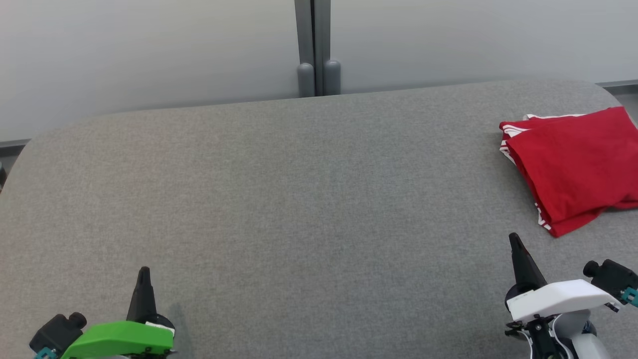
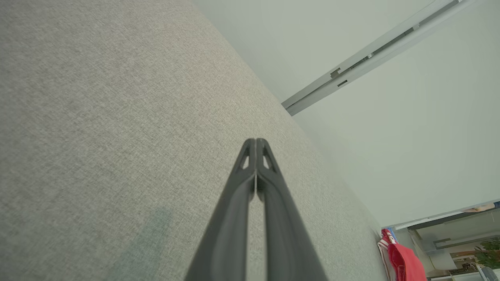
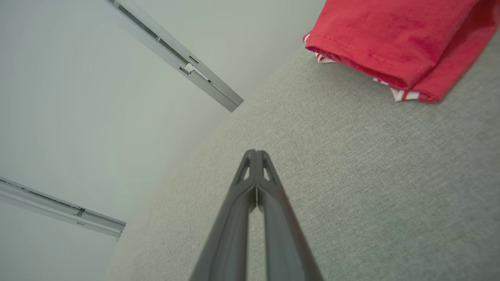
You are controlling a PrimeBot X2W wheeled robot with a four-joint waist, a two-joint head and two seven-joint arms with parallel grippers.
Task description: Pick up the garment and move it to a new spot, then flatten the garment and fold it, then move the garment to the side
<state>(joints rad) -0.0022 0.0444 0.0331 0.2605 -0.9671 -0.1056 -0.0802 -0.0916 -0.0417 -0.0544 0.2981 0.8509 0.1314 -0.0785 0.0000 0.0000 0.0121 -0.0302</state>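
Garment [image 1: 573,164]: we find it red and folded into a compact stack, white-striped trim peeping out along its left side. It lies at the far right of the grey bench [image 1: 299,199], and its right side runs out of the head view. Starting at the left, the left jaws are pressed together on nothing, the two dark fingers [image 2: 230,218] meeting at their tips. That arm sits low at the near left of the bench under its green cover [image 1: 119,339], pointing away across the bare cloth and well apart from the garment, so we see little risk there. Moving right, the right jaws are likewise closed and empty, fingers [image 3: 230,222] touching at the tips. The white-covered wrist [image 1: 558,296] is held low and angled slightly leftward, near the garment's nearest corner but apart from it. Here lies our worry: should this arm swing right, we judge the closed tips could catch the loose hem, drag the top layer and spoil the fold. Farther right, the stack appears close to the bench's edge, so a nudge might slide it off.
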